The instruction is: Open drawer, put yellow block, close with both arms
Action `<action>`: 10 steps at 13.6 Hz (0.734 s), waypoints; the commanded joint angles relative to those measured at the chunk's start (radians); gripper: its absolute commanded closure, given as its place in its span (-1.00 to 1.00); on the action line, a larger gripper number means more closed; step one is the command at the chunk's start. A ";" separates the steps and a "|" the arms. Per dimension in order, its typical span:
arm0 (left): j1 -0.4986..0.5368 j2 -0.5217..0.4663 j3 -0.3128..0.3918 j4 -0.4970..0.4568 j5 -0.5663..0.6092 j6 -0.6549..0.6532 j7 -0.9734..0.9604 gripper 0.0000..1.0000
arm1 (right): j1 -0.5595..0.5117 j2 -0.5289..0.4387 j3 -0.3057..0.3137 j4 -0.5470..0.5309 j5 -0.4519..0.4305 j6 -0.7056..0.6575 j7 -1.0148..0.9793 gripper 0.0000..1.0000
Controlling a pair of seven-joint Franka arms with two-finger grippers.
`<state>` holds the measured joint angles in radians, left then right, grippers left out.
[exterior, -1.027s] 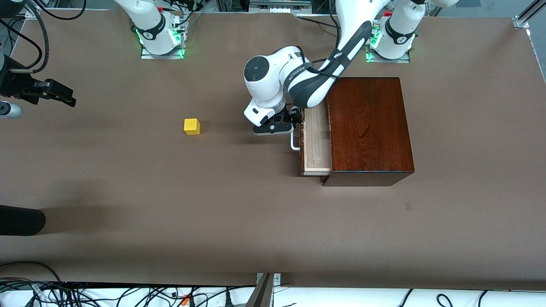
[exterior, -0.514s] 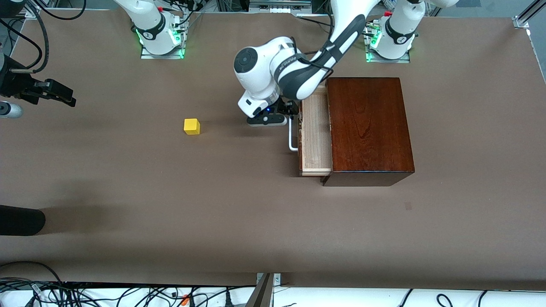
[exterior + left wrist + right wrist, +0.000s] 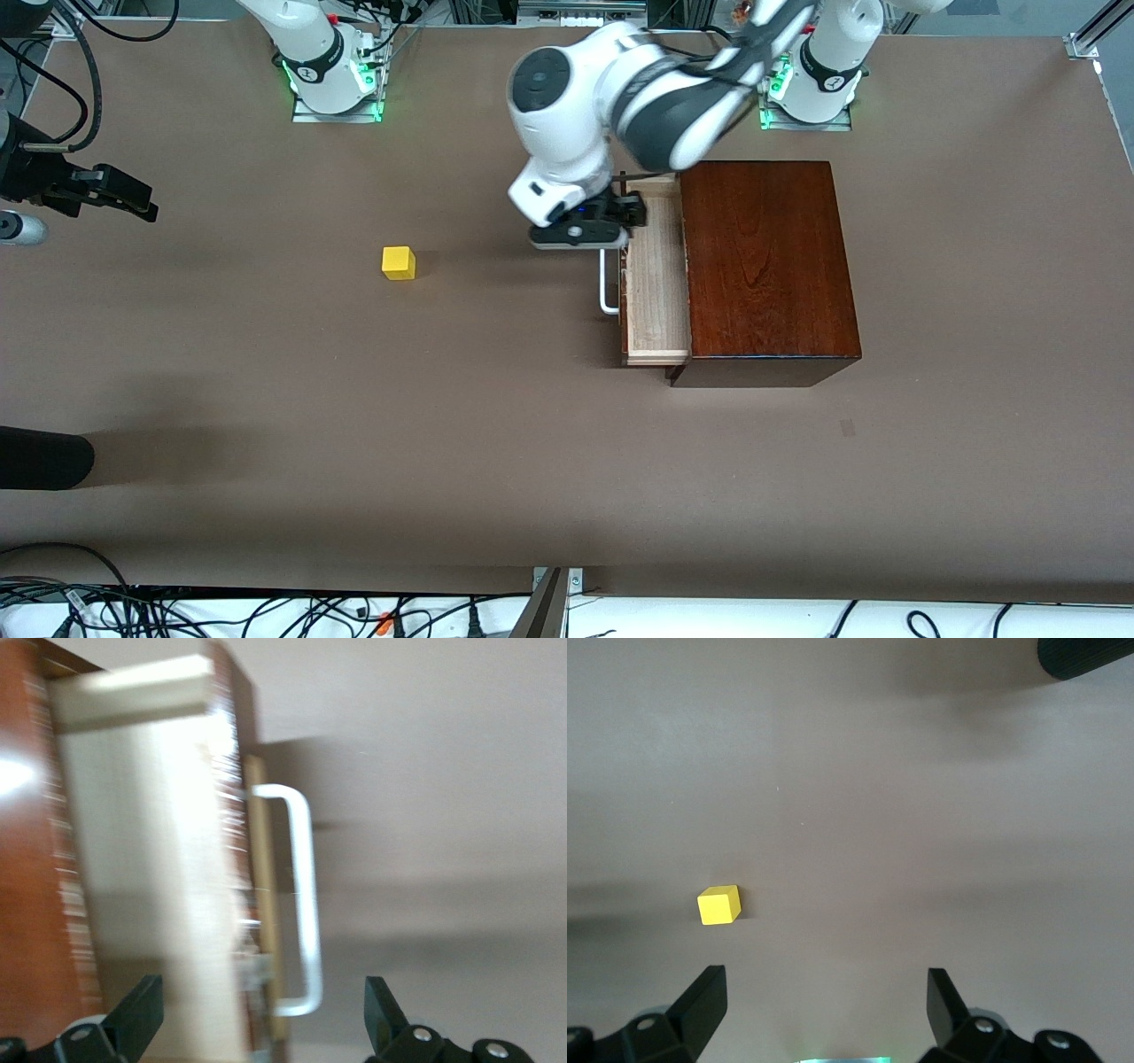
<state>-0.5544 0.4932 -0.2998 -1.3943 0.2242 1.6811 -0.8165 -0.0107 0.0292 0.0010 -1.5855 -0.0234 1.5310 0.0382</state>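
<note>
Drawer (image 3: 657, 292), centre frame: part-open. Yellow block (image 3: 399, 262), centre-left: bare table. Our left gripper (image 3: 611, 232), fingers spread, above handle (image 3: 608, 282). Our right gripper (image 3: 824, 1010), spread, waits over table. Risk: narrow opening, block catches drawer front.

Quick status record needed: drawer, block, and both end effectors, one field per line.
drawer: partly pulled out of the wooden box, tray empty where visible
handle: free, nothing gripping it
yellow block: on the table, toward the right arm's end, not yet picked up
left end effector: open, over the drawer's front edge, holding nothing
right end effector: open, empty, waiting above the table, block in its wrist view
</note>
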 commanded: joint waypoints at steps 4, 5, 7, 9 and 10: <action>0.256 -0.122 -0.013 -0.015 -0.077 -0.113 0.129 -1.00 | -0.006 -0.002 0.034 0.007 0.022 -0.003 0.009 -1.00; 0.301 -0.136 -0.013 -0.015 -0.078 -0.130 0.135 -1.00 | -0.006 -0.006 0.059 0.003 0.026 -0.017 0.012 -1.00; 0.362 -0.159 -0.012 -0.015 -0.077 -0.142 0.178 -1.00 | -0.005 -0.011 0.132 -0.014 0.031 -0.034 0.137 -1.00; 0.421 -0.179 -0.012 -0.015 -0.079 -0.178 0.270 -1.00 | -0.005 -0.018 0.229 -0.039 0.031 -0.035 0.266 -1.00; 0.447 -0.189 -0.012 -0.015 -0.079 -0.187 0.331 -1.00 | -0.005 -0.040 0.278 -0.072 0.033 -0.028 0.319 -1.00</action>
<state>-0.1578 0.3452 -0.3005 -1.3932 0.1721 1.5229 -0.5825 -0.0069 0.0293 0.1979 -1.6023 -0.0010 1.5034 0.2564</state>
